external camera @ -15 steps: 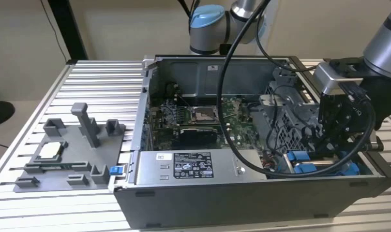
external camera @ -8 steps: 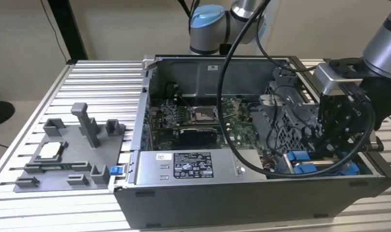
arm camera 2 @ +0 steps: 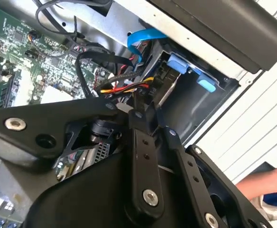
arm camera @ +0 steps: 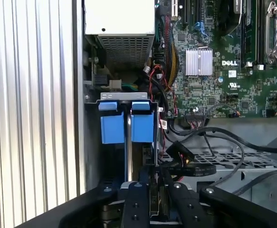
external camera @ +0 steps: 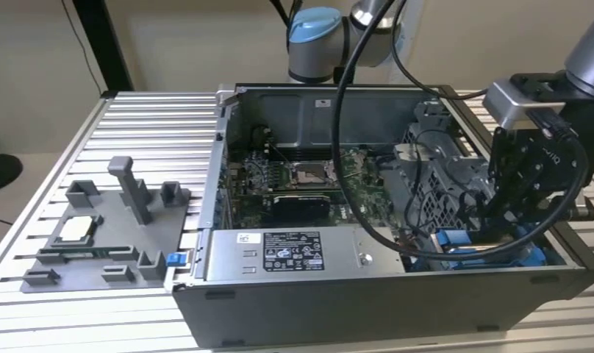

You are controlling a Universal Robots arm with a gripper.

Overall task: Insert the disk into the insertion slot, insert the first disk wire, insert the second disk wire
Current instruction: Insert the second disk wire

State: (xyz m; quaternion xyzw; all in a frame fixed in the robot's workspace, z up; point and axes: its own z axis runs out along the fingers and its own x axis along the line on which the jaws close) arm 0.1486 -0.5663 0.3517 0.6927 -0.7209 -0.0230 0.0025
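The disk [arm camera: 142, 126], a flat drive in a bright blue plastic carrier frame, appears seated in the insertion slot [arm camera: 124, 97], the grey metal drive bay in the corner of the case. In the first wrist view only its two blue carrier tabs and a thin silvery edge between them show, so I cannot confirm it is fully home.

Just beside the bay, the black two-fingered tool [arm camera 2: 139, 110] has its fingers drawn together. It seems clamped on the black plug of a disk wire [arm camera 2: 124, 88], a bundle of red, yellow and black strands, though the contact itself is partly hidden. A flat blue ribbon cable [arm camera 2: 145, 35] curls nearby, apart from the tool.

The step in hand looks like seating a wire in the disk. To do it well, the plug should stay square to the disk's socket and travel straight along the socket's axis with only light force, since a tilted plug would likely jam or slip in the grip. The loose black cables near the fingers could snag, so a narrow approach is best.

Further out sit the green motherboard [arm camera: 224, 71] and the grey power-supply box with a white sticker [external camera: 297, 254], all inside the open grey computer case [external camera: 376, 309] on the ribbed aluminium table [external camera: 150, 118].
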